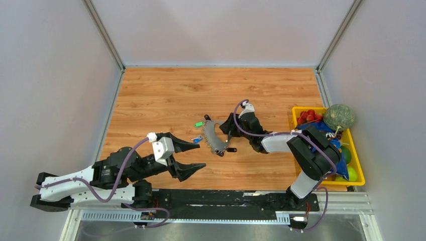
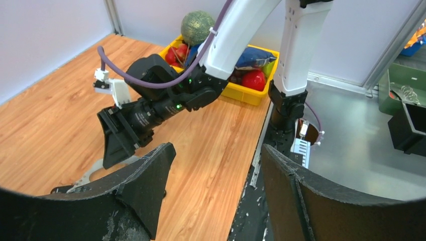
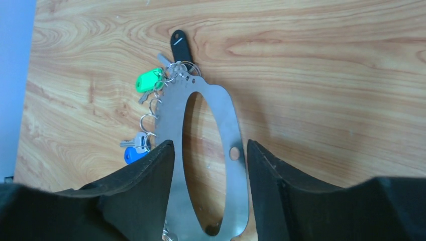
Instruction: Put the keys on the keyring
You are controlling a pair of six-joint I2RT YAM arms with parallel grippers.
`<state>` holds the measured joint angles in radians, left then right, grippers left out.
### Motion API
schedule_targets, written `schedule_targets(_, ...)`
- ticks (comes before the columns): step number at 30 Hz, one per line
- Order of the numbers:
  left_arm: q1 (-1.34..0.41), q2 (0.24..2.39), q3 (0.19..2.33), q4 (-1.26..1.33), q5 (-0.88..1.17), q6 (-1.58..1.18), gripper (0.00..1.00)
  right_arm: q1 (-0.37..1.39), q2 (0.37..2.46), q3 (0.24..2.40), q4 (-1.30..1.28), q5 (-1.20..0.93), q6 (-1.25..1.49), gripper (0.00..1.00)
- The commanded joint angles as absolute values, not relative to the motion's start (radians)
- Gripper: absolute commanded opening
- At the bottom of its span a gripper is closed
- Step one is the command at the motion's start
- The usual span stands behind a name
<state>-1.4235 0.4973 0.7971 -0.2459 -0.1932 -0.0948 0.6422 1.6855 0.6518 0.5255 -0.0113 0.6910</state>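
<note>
The keyring (image 3: 234,125) is a flat silvery oval hoop, tilted a little off the wooden table. My right gripper (image 3: 210,145) straddles its near end across its width, with both fingers open, not gripping its edges. Keys hang on small rings along its left edge: a green-tagged one (image 3: 148,80), a blue-tagged one (image 3: 131,154) and a dark-headed one (image 3: 180,44). From above, the keyring (image 1: 213,138) is at mid-table, with the right gripper (image 1: 227,128) to its right. My left gripper (image 1: 201,155) is open and empty just left of it, with nothing between its fingers (image 2: 150,170).
A yellow bin (image 1: 357,168) at the right table edge holds red and green fruit and a round green melon (image 1: 338,116). Grey walls close in the table on three sides. A black rail runs along the near edge.
</note>
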Motion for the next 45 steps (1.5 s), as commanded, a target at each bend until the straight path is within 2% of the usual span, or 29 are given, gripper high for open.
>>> schedule_targets(1, -1.422, 0.516, 0.814, -0.214, -0.206, -0.078, 0.74, 0.612, 1.588, 0.677, 0.455, 0.036, 0.644, 0.61)
schedule_targets(6, -1.422, 0.527, 0.830, -0.227, -0.258, -0.087, 0.76, 0.516, 1.456, 0.626, 0.408, 0.016, 0.657, 0.74)
schedule_targets(9, -1.422, 0.557, 0.853, -0.265, -0.373, -0.102, 0.79, 0.492, 1.350, 0.619, 0.328, 0.064, 0.603, 0.89)
schedule_targets(10, -1.422, 0.566, 0.867, -0.290, -0.395, -0.105, 0.80, 0.490, 1.313, 0.614, 0.309, 0.083, 0.586, 0.97)
schedule_targets(11, -1.422, 0.582, 0.873, -0.302, -0.429, -0.108, 0.80, 0.488, 1.258, 0.611, 0.291, 0.104, 0.569, 0.99)
schedule_targets(13, -1.422, 0.606, 0.888, -0.328, -0.478, -0.111, 0.86, 0.487, 1.180, 0.614, 0.245, 0.133, 0.536, 1.00)
schedule_targets(14, -1.422, 0.615, 0.897, -0.338, -0.490, -0.110, 0.95, 0.487, 1.149, 0.619, 0.225, 0.137, 0.517, 1.00)
schedule_targets(16, -1.422, 0.639, 0.909, -0.344, -0.549, -0.103, 0.99, 0.487, 1.095, 0.646, 0.165, 0.142, 0.475, 1.00)
schedule_targets(22, -1.422, 0.763, 0.978, -0.377, -0.675, -0.098, 1.00, 0.487, 0.939, 0.690, 0.015, 0.228, 0.416, 1.00)
schedule_targets(27, -1.422, 0.860, 0.973, -0.328, -0.734, -0.105, 1.00, 0.488, 0.828, 0.707, -0.062, 0.171, 0.348, 1.00)
schedule_targets(33, -1.386, 0.932, 0.960, -0.247, -0.750, -0.051, 1.00, 0.490, 0.803, 0.818, -0.239, 0.393, 0.372, 1.00)
schedule_targets(41, -1.027, 0.917, 0.896, -0.174, -0.444, -0.079, 1.00, 0.521, 0.778, 0.892, -0.297, 0.421, 0.395, 1.00)
schedule_targets(45, -0.829, 0.907, 0.920, -0.176, -0.370, -0.075, 1.00, 0.556, 0.784, 0.927, -0.305, 0.437, 0.395, 1.00)
